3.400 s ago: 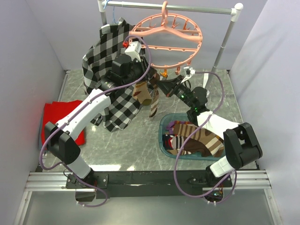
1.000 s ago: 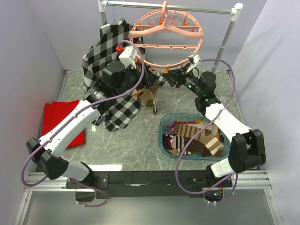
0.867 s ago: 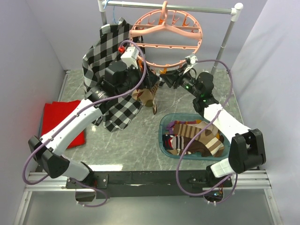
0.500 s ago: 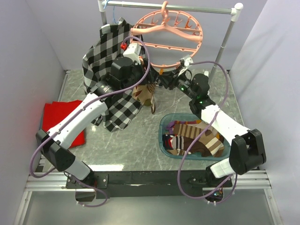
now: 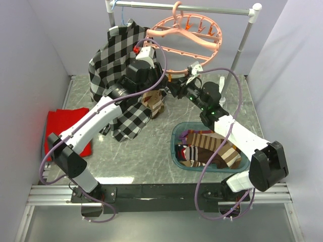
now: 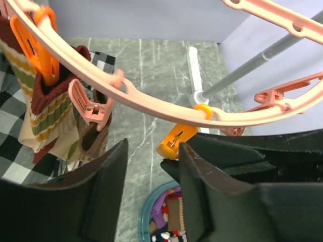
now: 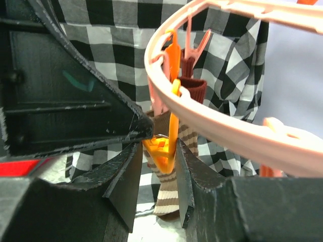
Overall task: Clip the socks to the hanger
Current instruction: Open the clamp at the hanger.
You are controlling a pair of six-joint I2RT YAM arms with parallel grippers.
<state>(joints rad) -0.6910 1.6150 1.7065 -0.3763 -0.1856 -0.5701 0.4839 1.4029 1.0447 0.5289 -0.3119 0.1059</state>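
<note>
Right gripper point(image 7: 158, 147) clamps the upright orange clip point(image 7: 172, 116) hanging from the hanger point(image 7: 212, 126); left gripper point(image 6: 154, 151), jaws apart and empty, sits just beside it.

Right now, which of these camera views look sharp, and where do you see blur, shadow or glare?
Top external view: evenly lit and sharp, soft shadows under the arms, the red cloth tinting the wall beside it. Left wrist view: hanger crisp, the left gripper dark with little detail. Right wrist view: orange clip sharp, nearest hanger rim slightly soft.
</note>
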